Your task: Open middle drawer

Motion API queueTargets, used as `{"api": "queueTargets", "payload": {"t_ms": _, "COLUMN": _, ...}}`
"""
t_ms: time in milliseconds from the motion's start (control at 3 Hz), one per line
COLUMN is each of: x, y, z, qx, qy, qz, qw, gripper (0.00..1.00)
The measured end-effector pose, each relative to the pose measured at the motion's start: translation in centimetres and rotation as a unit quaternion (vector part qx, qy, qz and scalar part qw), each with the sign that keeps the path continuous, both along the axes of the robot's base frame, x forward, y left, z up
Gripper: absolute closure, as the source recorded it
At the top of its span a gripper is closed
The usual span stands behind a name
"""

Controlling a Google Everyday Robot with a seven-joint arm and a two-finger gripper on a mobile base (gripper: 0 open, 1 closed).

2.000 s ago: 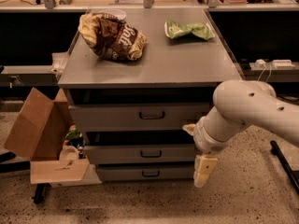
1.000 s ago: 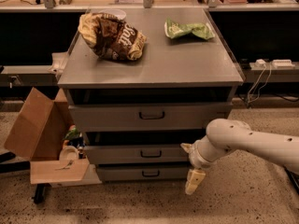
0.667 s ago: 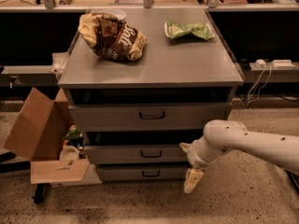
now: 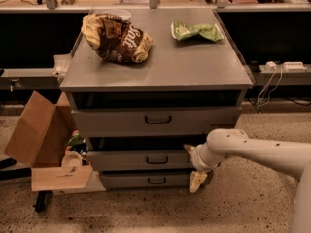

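Note:
The grey cabinet has three drawers stacked in its front. The middle drawer has a medium-height flat front and a small dark pull handle at its centre. A dark gap shows above its front. My gripper hangs at the end of the white arm, low at the right end of the middle and bottom drawer fronts. It points down, to the right of the handle and apart from it.
The taller top drawer and the narrow bottom drawer sit above and below. A brown chip bag and a green bag lie on the cabinet top. An open cardboard box stands at the left on the floor.
My arm has dropped lower and swung left, bringing the gripper from beside the cabinet's right edge down to the right end of the lower drawer fronts. The drawers have not moved.

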State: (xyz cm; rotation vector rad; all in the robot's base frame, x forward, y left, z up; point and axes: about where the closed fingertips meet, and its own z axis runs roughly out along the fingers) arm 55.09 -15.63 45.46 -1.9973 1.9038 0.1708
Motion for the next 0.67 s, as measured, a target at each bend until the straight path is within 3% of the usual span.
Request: {"api": "queueTargets", "payload": {"t_ms": 667, "x": 5.4, "y": 0.4, "z": -4.4, "qx": 0.0, "qy": -0.005, "qz": 0.018, "qw": 0.9998, "gripper": 0.0}}
